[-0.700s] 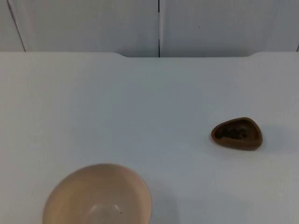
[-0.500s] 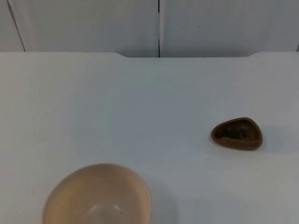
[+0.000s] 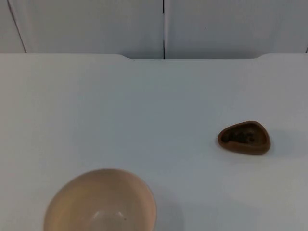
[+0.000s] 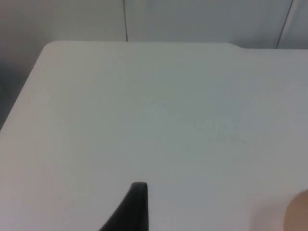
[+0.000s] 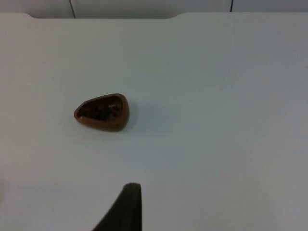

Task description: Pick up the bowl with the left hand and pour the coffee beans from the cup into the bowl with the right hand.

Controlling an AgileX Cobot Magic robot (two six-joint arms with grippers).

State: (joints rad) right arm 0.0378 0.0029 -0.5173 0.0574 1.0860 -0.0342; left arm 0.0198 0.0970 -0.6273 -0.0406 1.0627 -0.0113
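Near the front of the table, toward its left side: bowl, round, wide-mouthed, pale peach-beige, smooth and matte like glazed ceramic. Stands upright on the white top, with a faint sheen at the bottom of its hollow. Cut off by the near edge of the top view. Seen as a thin beige curve in the left wrist view.

Well apart from it, on the right side of the table: cup, small, brown, with a rim shaped like a rounded teardrop rather than a circle. Thick-walled, dull-surfaced, clay-like. Stands upright with its mouth up. Holds coffee beans, a dark, lumpy heap below the rim. Seen also from the right wrist, narrow end of the teardrop pointing away from the broad one, beans dark inside, soft shadow beside it on the table.

Table top plain white, flat, smooth, with rounded far corners. Ends at the grey partition wall, flat panels split by a dark vertical seam.

Left gripper: black, hangs above bare table, apart from the bowl, touching nothing. How far open: most of the way.

Right gripper: black, hangs above the table, short of the cup, touching nothing. How far open: most of the way.
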